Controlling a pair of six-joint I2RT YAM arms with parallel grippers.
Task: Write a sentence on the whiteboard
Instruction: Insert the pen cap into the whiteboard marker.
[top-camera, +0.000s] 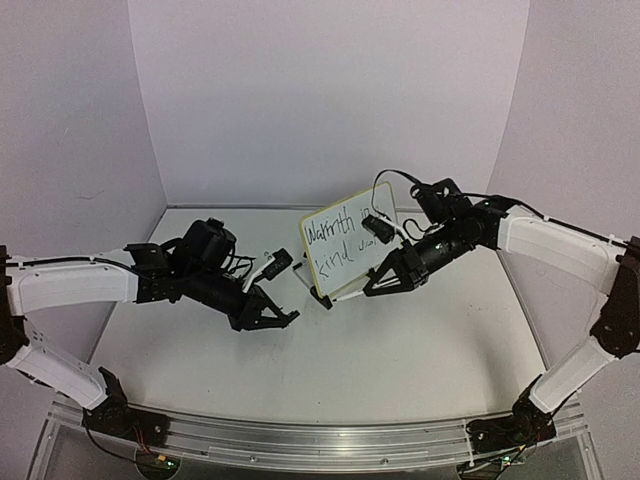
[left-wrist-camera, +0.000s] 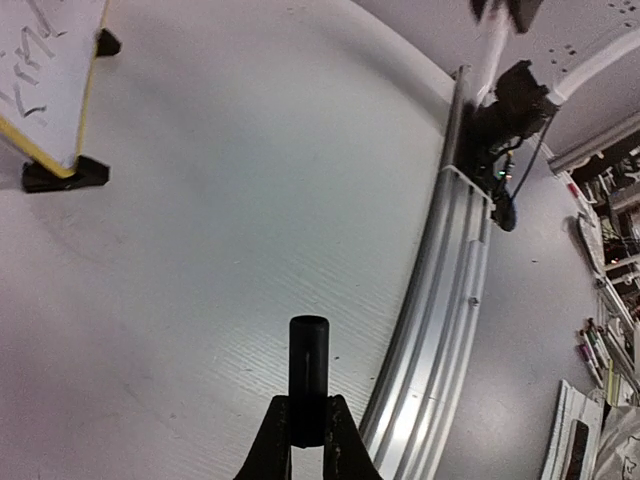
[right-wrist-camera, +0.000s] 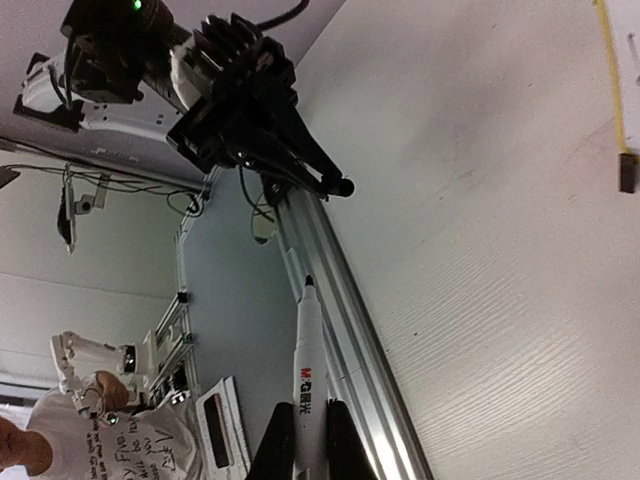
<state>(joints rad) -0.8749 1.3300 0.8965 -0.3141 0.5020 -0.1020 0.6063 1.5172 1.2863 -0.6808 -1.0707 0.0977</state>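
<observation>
The whiteboard (top-camera: 352, 262) stands upright mid-table on black clip feet (left-wrist-camera: 65, 175), its yellow rim (right-wrist-camera: 612, 90) showing in the right wrist view. The sentence (top-camera: 335, 236) fills two black handwritten lines on it; a few letters (left-wrist-camera: 22, 70) appear in the left wrist view. My left gripper (top-camera: 292, 318) hangs low, left of the board, shut on a black marker cap (left-wrist-camera: 309, 365). My right gripper (top-camera: 372, 290) is just right of the board's lower edge, shut on a white uncapped marker (right-wrist-camera: 311, 370) whose tip points left, toward my left gripper.
An aluminium rail (top-camera: 300, 445) runs along the near table edge, also seen as the rail (left-wrist-camera: 440, 300) in the left wrist view. White walls (top-camera: 320, 90) enclose the back and sides. Loose pens (left-wrist-camera: 595, 345) lie off the table beyond the rail.
</observation>
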